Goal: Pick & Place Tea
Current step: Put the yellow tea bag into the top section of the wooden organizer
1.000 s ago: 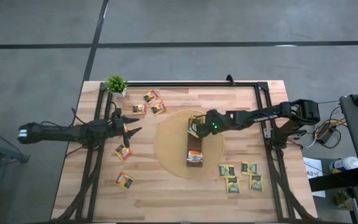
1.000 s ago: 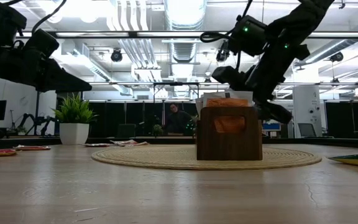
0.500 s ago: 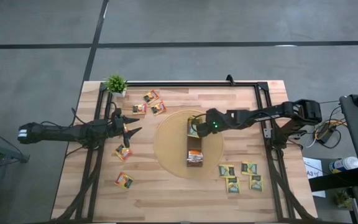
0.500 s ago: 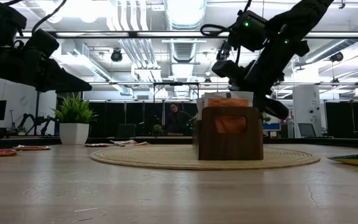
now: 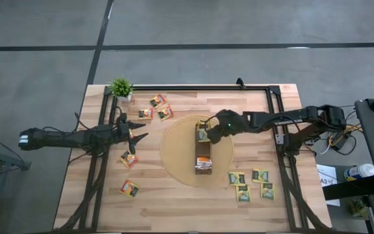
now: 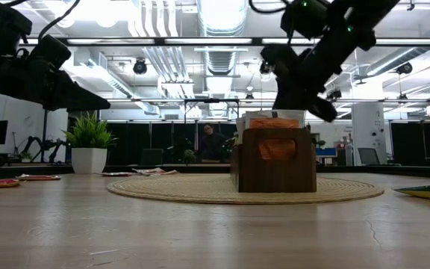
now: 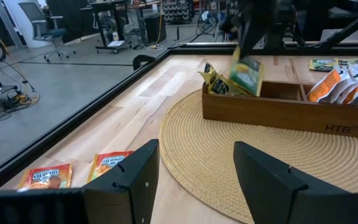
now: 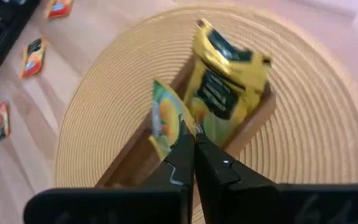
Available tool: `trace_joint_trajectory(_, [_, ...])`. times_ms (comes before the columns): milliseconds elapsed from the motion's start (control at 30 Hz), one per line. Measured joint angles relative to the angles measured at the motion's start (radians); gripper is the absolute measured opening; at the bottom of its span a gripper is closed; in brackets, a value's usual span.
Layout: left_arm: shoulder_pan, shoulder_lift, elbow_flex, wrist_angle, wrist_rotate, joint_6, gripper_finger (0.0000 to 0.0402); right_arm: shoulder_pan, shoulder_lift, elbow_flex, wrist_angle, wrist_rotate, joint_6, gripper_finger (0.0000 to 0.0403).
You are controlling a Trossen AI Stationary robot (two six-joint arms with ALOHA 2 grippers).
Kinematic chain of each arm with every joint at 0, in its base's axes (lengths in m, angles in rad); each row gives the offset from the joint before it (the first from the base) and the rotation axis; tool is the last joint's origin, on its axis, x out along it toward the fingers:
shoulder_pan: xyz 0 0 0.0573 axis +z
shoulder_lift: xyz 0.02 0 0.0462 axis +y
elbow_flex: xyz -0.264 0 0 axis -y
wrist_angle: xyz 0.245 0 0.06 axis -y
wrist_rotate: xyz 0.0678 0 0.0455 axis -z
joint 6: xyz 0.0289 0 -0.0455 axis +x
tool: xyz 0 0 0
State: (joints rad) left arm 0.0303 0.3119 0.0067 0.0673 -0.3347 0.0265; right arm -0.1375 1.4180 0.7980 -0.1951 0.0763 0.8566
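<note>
A long brown box lies on a round woven mat. My right gripper hovers over the box's far end, shut on a green-and-yellow tea sachet. Another dark green-and-yellow sachet stands in the box's far compartment. Orange sachets fill a compartment farther along the box. Loose orange sachets lie flat on the table's left half, and dark green-and-yellow ones on its right. My left gripper waits open at the left, above the table. My right gripper pinches the sachet by one edge between its two fingertips. The fingers slant down from the table's right side. The sachet hangs tilted below them over the box's far end. Whether its lower edge is clear of the box rim, I cannot tell.
A small potted plant stands at the far left corner. A black frame runs along the table's edges. Bare wood lies near the front edge, between the two groups of loose sachets.
My right gripper has shut and risen above the box's far end, rolling at the wrist as it went. The sachet now hangs below its fingertips.
</note>
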Motion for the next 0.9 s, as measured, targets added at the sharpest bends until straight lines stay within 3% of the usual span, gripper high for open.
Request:
trace_joint_trajectory(167, [0.000,0.000,0.000,0.000,0.000,0.000,0.0202,0.000,-0.009,0.134,-0.178,0.007,-0.155,0.0008])
trace_joint_trajectory(467, [-0.001,0.000,0.000,0.000,0.000,0.000,0.0202,0.001,0.076,0.506,-0.650,0.083,-0.350,0.0008])
trace_joint_trajectory(900, [0.000,0.002,0.000,0.000,0.000,0.000,0.0202,0.000,0.312,0.796,-0.876,-0.010,-0.606,0.0008])
